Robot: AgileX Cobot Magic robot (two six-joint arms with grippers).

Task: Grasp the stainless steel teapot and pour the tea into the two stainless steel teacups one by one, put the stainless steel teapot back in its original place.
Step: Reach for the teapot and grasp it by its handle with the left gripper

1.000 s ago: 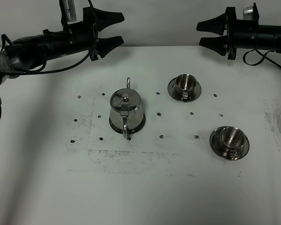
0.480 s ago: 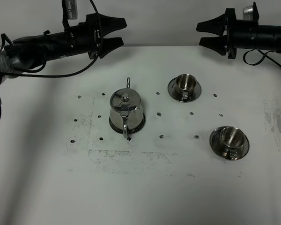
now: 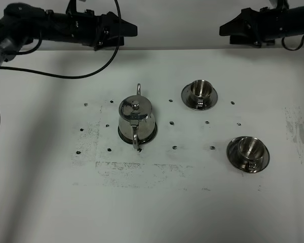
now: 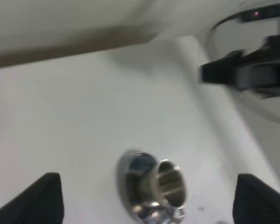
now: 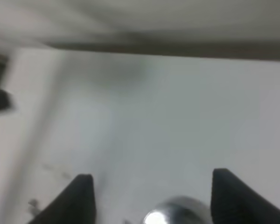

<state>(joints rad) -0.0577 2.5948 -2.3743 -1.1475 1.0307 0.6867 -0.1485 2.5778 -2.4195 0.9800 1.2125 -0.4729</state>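
The stainless steel teapot (image 3: 137, 117) stands upright mid-table on its round saucer (image 3: 148, 136), handle towards the front, spout towards the back. One teacup (image 3: 199, 90) on its saucer (image 3: 212, 99) is right of the pot. The other teacup (image 3: 250, 148) on its saucer (image 3: 236, 158) is nearer the front right. My left gripper (image 3: 130, 29) is open and empty, high over the far edge behind the pot. My right gripper (image 3: 226, 28) is open and empty at the far right. The left wrist view shows a teacup (image 4: 164, 179) between its fingertips (image 4: 46, 196).
The white table (image 3: 40, 177) has small black marks around the pot and a scuffed patch in front of it. The right wrist view is blurred, with wide-apart fingertips (image 5: 81, 196) and a shiny steel thing (image 5: 177, 213) I cannot identify. The right gripper shows in the left wrist view (image 4: 233, 74).
Both grippers have rolled about their axes. The left gripper has hardly shifted. The pot and cups have not moved.
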